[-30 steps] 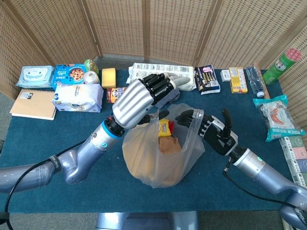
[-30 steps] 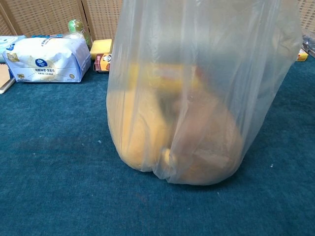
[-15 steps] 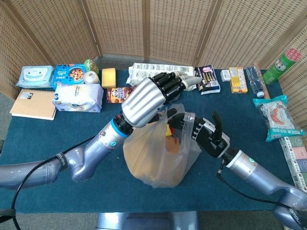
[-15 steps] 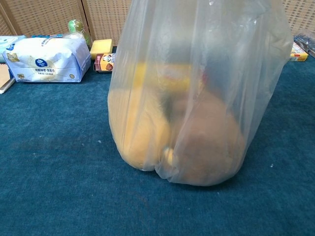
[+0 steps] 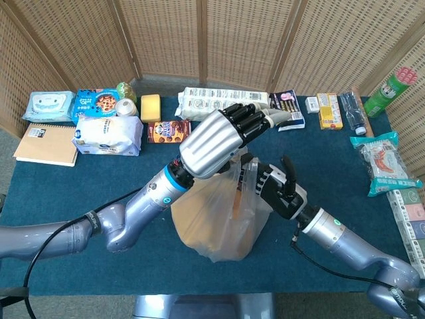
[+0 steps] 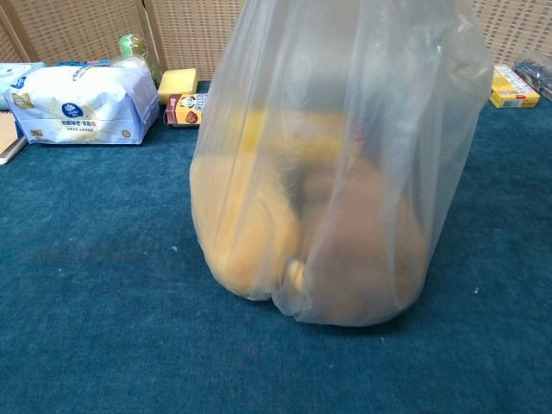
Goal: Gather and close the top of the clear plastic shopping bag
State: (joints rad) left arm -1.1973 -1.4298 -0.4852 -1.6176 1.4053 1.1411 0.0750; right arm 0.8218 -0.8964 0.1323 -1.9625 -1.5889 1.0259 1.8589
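At the left of the frame a white tissue pack point(image 5: 107, 135) lies on the blue table point(image 5: 60, 193). In the centre stands the clear plastic bag point(image 5: 216, 219). The left hand point(image 5: 219, 136) covers its top; whether its fingers grip I cannot tell. The right hand point(image 5: 275, 189), just right of it, hooks its open fingers inside the bag's upper edge.

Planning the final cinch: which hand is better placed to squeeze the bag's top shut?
Probably the right hand: it sits against the bag top, while the left hand hovers above.
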